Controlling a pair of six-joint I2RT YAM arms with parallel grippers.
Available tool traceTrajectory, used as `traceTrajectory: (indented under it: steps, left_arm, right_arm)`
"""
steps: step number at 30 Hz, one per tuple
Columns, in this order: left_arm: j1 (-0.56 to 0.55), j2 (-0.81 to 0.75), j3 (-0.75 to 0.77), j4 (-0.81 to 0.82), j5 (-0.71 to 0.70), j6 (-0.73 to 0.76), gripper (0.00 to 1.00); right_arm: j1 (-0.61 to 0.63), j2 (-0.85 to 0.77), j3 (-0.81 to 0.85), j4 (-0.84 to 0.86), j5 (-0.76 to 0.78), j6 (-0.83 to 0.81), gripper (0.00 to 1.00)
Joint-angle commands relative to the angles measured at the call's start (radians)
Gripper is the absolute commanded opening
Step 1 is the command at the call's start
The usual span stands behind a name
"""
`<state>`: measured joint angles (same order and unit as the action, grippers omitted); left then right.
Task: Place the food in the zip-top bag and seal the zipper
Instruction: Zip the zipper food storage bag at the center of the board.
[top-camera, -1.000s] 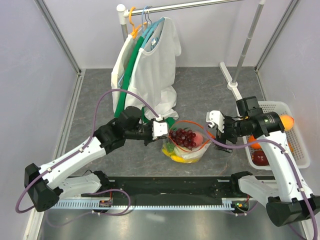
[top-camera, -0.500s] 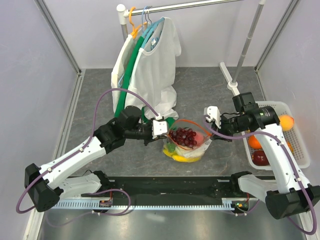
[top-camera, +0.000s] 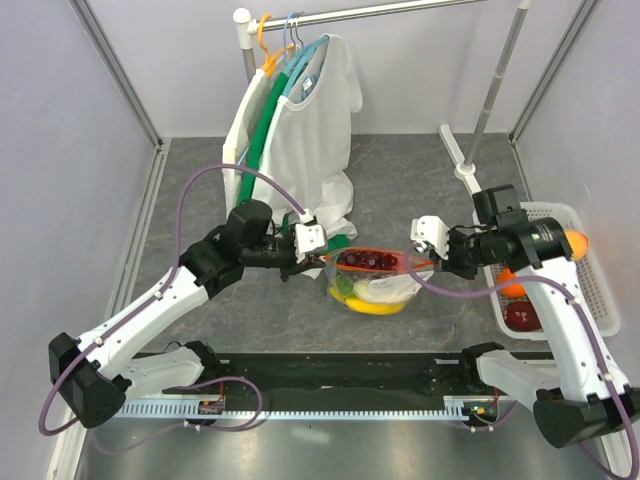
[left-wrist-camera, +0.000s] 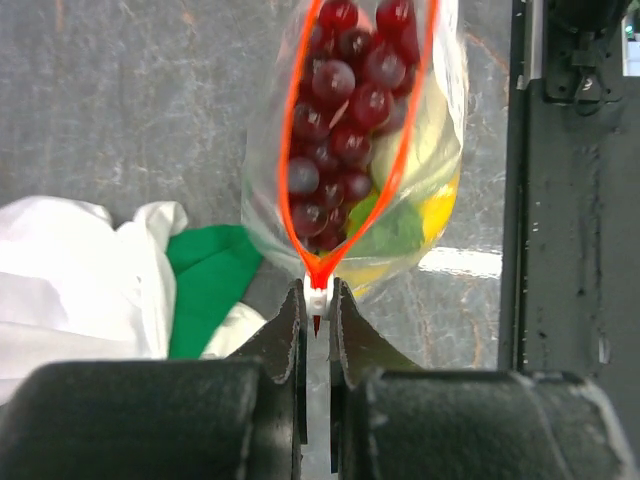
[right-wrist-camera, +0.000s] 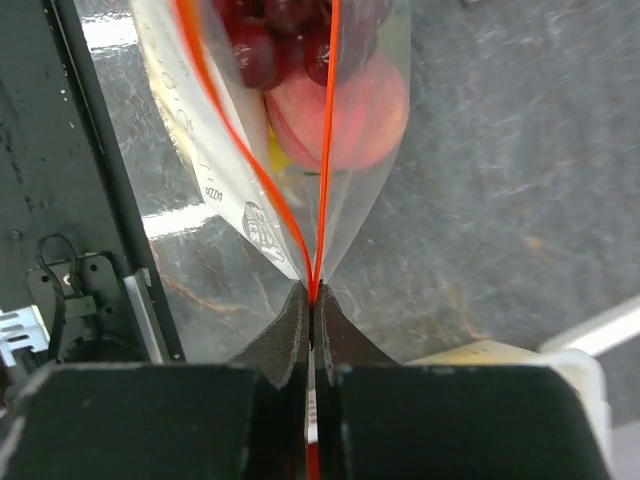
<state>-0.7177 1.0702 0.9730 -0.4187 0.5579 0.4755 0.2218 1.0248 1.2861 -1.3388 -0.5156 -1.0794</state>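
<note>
The clear zip-top bag (top-camera: 388, 290) hangs stretched between both grippers above the grey floor. Inside it are dark red grapes (left-wrist-camera: 335, 110), a pink peach (right-wrist-camera: 345, 125), green leaves and a yellow banana (top-camera: 375, 307). The red-orange zipper (top-camera: 385, 266) runs along the narrow, still parted mouth. My left gripper (left-wrist-camera: 316, 300) is shut on the zipper's left end, right at the white slider (left-wrist-camera: 317, 294). My right gripper (right-wrist-camera: 312, 298) is shut on the zipper's right end, where the two strips (right-wrist-camera: 328, 150) meet.
A white slatted basket (top-camera: 592, 290) at the right holds an orange (top-camera: 573, 242) and a red apple (top-camera: 520, 317). White and green shirts (top-camera: 300, 130) hang on a rack behind the bag. The rack's right pole (top-camera: 490, 90) stands near my right arm.
My right gripper has moved in and shut on the bag's right end. The left gripper rose slightly, and the mouth went from a round opening to a narrow taut slit.
</note>
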Motion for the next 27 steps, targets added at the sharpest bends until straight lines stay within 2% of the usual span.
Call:
traceTrajectory:
  steps: [1,4,7,8,11,14,21,24,27]
  left_arm:
    - [0.012,0.033,0.065,0.034,0.066,-0.089,0.02]
    - [0.011,0.066,0.073,0.046,0.088,-0.132,0.02]
    - [0.014,0.060,0.057,0.050,0.083,-0.146,0.31]
    - [0.021,0.044,0.037,0.079,0.073,-0.156,0.44]
    - [0.073,-0.040,-0.074,0.164,0.089,-0.233,0.69]
    - [0.086,-0.122,-0.178,0.204,0.096,-0.247,0.75]
    - [0.087,-0.176,-0.306,0.314,0.131,-0.287,0.74]
    - [0.084,-0.174,-0.347,0.414,0.181,-0.333,0.74]
    - [0.070,-0.156,-0.370,0.507,0.163,-0.367,0.73]
  right_arm:
    - [0.027,0.050,-0.027,0.096,-0.018,0.074,0.00]
    - [0.034,0.057,-0.057,0.110,-0.005,0.067,0.00]
    - [0.036,0.014,-0.106,0.127,0.028,0.035,0.00]
    - [0.034,0.000,-0.114,0.125,0.026,0.027,0.00]
    - [0.034,-0.041,-0.142,0.138,0.023,0.021,0.00]
    - [0.036,-0.049,-0.159,0.142,0.025,0.019,0.00]
    - [0.036,-0.028,-0.157,0.148,0.023,0.036,0.00]
    - [0.036,-0.025,-0.163,0.148,0.029,0.045,0.00]
    - [0.036,-0.023,-0.169,0.151,0.023,0.049,0.00]
